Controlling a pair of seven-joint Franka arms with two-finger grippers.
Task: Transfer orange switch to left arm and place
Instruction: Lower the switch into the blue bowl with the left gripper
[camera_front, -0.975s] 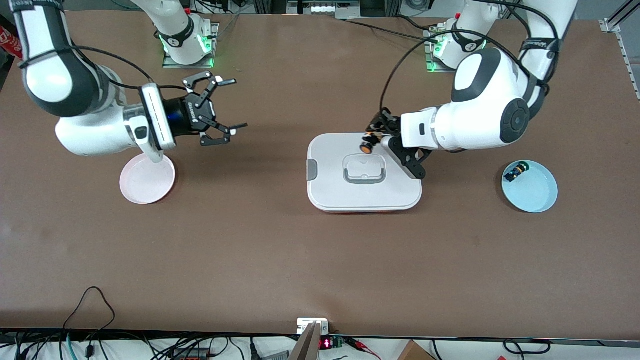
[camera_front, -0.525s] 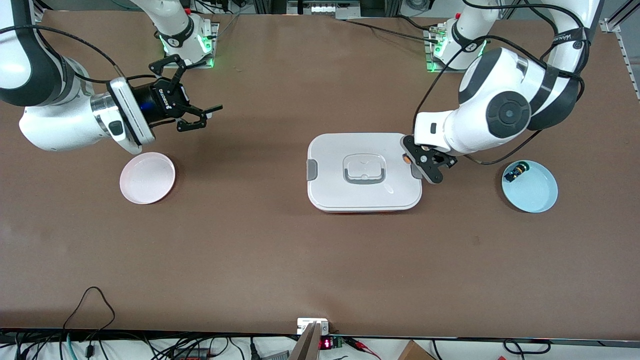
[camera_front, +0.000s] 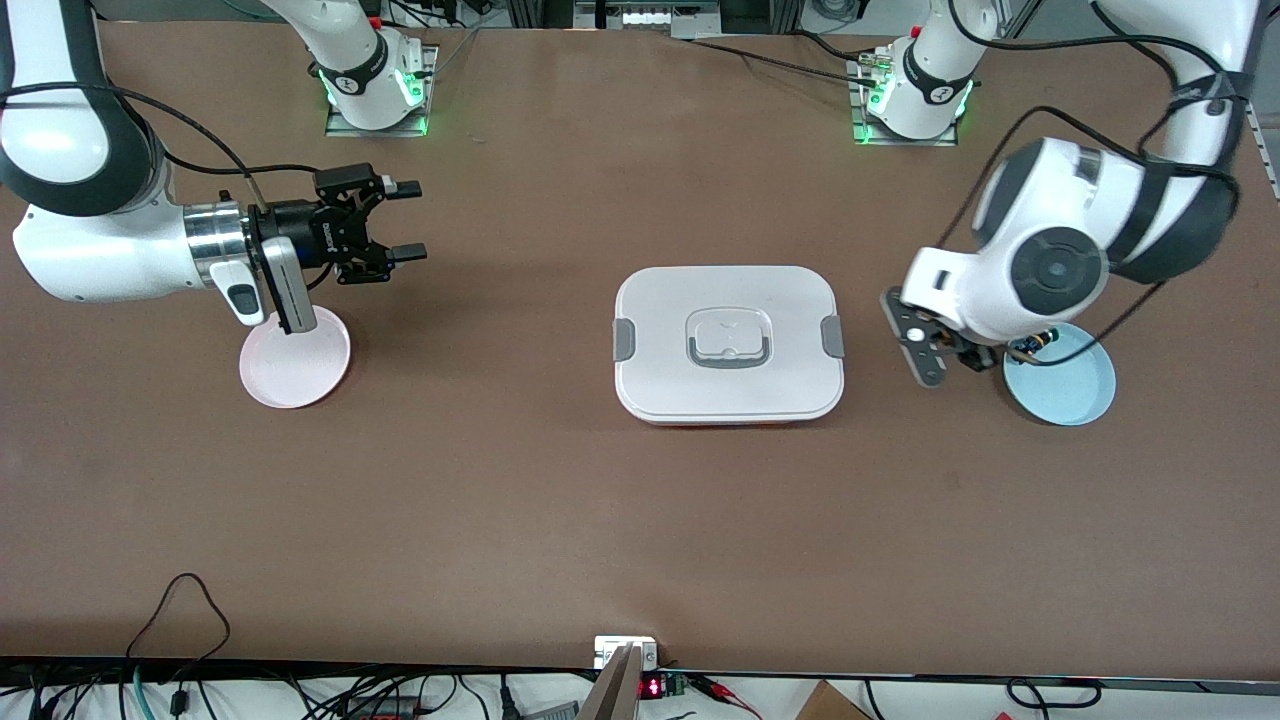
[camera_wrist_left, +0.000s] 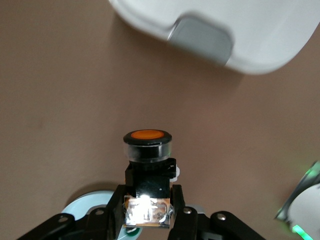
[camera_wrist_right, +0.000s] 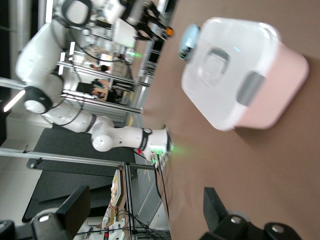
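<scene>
Two white arms work at a brown table (camera_front: 520, 500) with the box (camera_front: 728, 345) standing closed at its middle. From its base at the front view's right, the left arm reaches down so that the left gripper (camera_wrist_left: 148, 220) hangs over the bare table between the box and a light blue plate (camera_front: 1075, 385) at that arm's end of the table. Its jaws are clamped tight on the black body of the orange switch (camera_wrist_left: 147, 145), which the left wrist view shows with its orange cap facing away from the gripper, over the brown surface, well clear of the box's grey side clip (camera_wrist_left: 201, 42). In the front view the switch itself is hidden under the arm's wrist. A small black switch (camera_front: 1030, 346) lies in the blue plate near its rim, partly covered by the arm. Toward the other end, the right gripper (camera_front: 400, 220) is held level in the air, jaws spread wide and holding nothing, over the table just beside a pink plate (camera_front: 300, 365), its fingers pointing toward the box.
</scene>
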